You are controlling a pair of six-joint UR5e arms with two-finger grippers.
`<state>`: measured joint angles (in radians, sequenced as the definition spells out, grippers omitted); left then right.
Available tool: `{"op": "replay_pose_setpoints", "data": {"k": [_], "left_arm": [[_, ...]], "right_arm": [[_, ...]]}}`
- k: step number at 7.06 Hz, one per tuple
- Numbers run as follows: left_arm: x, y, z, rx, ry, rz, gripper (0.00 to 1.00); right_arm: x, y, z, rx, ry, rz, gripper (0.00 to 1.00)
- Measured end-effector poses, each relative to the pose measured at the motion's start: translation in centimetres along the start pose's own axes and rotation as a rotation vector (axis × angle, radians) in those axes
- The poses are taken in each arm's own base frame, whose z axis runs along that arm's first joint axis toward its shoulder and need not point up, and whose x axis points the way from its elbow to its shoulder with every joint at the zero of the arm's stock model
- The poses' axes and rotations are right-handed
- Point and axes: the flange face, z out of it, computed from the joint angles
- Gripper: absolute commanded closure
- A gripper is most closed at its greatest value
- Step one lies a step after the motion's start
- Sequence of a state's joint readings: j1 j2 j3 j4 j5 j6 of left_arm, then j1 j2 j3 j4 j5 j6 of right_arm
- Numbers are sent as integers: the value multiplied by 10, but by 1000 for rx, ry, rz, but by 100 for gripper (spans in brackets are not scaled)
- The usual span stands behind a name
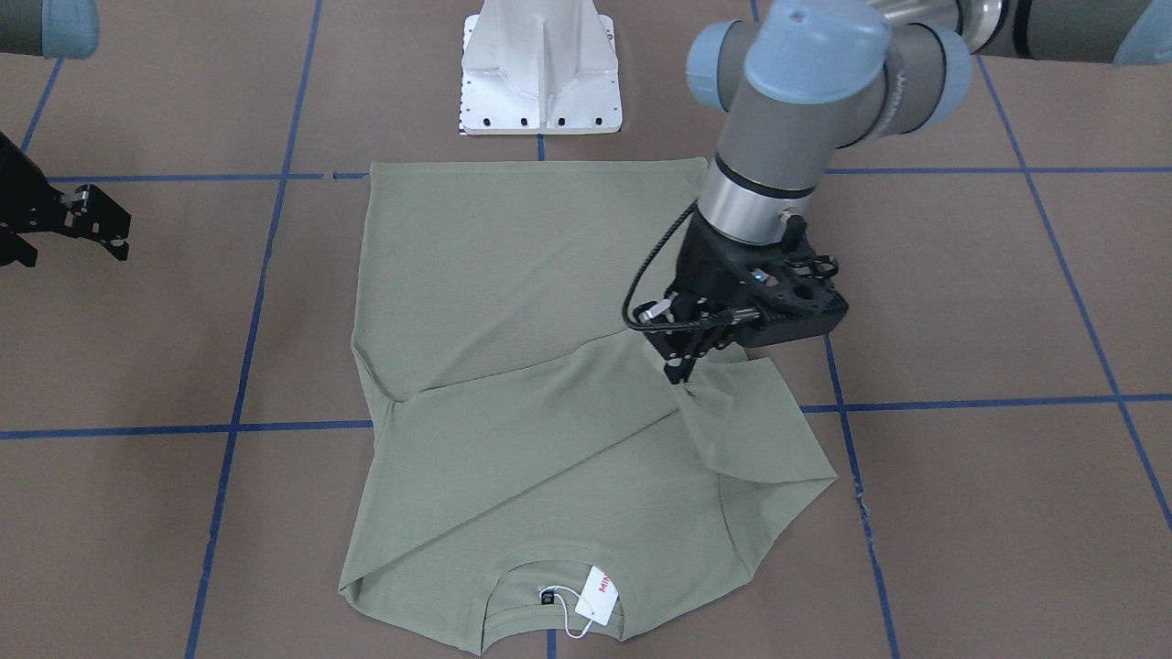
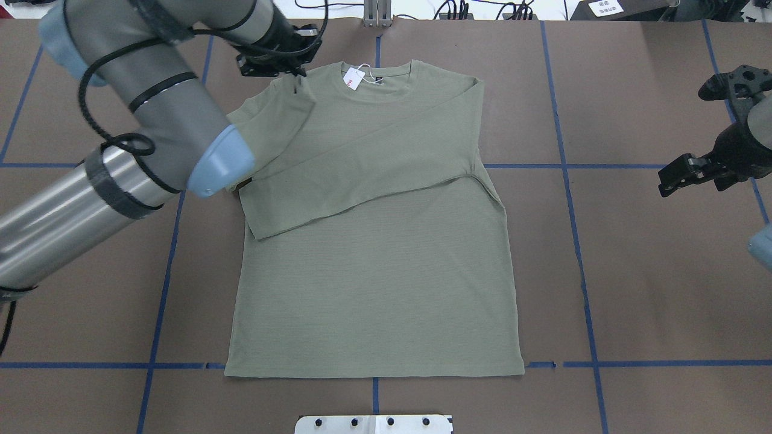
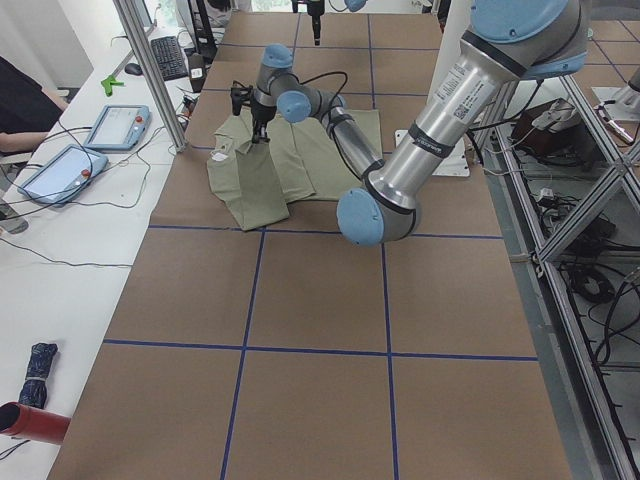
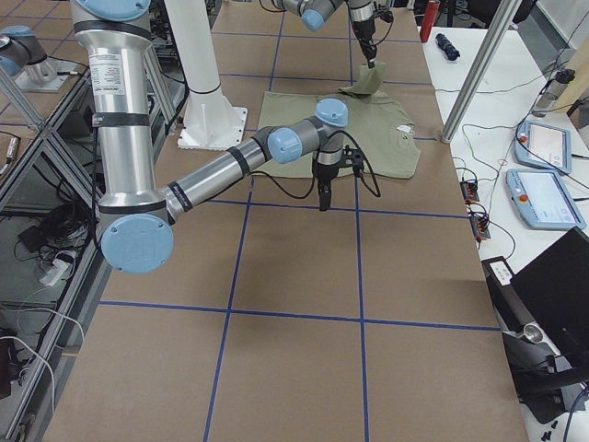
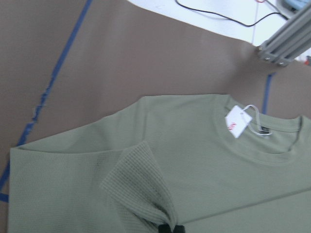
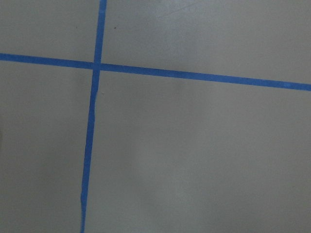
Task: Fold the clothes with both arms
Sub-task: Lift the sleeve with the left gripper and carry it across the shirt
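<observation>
The left gripper's jaws are closed on a pinch of sleeve cloth, raised into a small peak near the shirt's left shoulder. The right gripper hangs well apart over bare tabletop, holding nothing. Its jaws look parted, since no fingertips show in its wrist view.

The shirt looks light, soft and limp. It will likely drape and crease wherever it is lifted, so firmer edges such as cuffs, hems and shoulder seams seem the best places to hold it.

It is a sage-green knit, spread flat mid-tabletop with the hem toward the robot's base. The other sleeve lies diagonally across the chest. A white hang tag with red lettering sits at the collar, beside a dark neck label.
</observation>
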<state>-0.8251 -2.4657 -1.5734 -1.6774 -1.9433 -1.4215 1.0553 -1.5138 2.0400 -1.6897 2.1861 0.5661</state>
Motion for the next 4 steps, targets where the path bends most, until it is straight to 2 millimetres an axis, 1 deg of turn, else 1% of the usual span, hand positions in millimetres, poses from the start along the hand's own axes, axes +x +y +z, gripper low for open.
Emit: {"op": "replay_pose_setpoints", "data": {"k": [1,2,3,4], "left_arm": [[62,44,-6,-59,51,-43,100],[102,96,-2,-101,81,-66,100],[123,137,15,-110,97,-71,100],[130,155,44,-105,102,-73,100]], "right_arm": [[2,1,1,-3,1,4,0],[4,1,2,-4,2,8,0],[5,0,3,-5,3,11,0],[6,0,4,-6,5,15,0]]}}
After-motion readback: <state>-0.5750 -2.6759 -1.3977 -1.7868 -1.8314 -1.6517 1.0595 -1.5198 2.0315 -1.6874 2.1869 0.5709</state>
